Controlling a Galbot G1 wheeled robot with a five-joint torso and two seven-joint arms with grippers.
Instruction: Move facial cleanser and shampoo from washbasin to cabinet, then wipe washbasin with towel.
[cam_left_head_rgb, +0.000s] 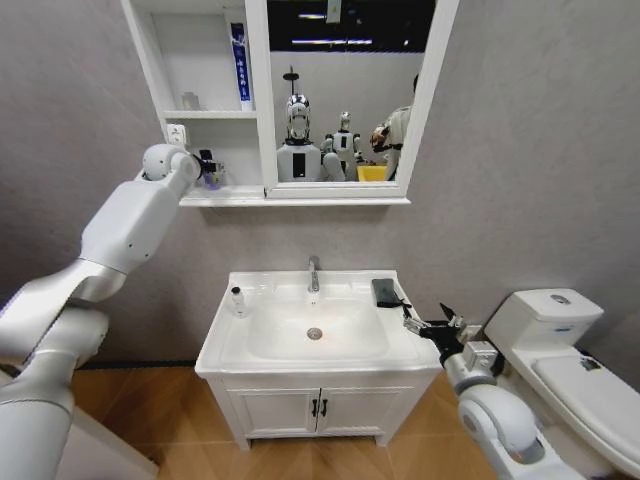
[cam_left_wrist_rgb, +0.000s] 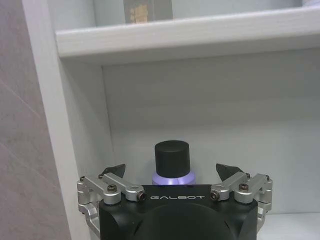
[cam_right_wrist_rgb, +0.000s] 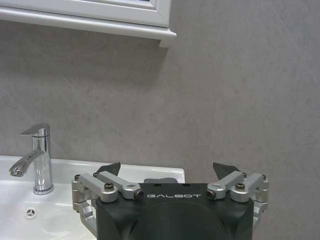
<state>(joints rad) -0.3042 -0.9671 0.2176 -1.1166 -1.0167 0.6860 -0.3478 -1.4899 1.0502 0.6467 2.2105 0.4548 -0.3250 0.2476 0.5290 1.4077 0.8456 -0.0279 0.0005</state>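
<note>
Bottle (cam_left_wrist_rgb: 172, 162) stands on the cabinet (cam_left_head_rgb: 215, 196) low shelf, left tool (cam_left_wrist_rgb: 171, 172) spread apart around it. Right tool (cam_right_wrist_rgb: 168, 172), apart too, waits near the dark towel (cam_left_head_rgb: 387, 292) for wiping.

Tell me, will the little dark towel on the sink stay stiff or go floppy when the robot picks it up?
Probably floppy: the towel is folded cloth lying flat on the washbasin rim. It looks small, so likely light. The right gripper, open beside it, should pinch it easily.
</note>
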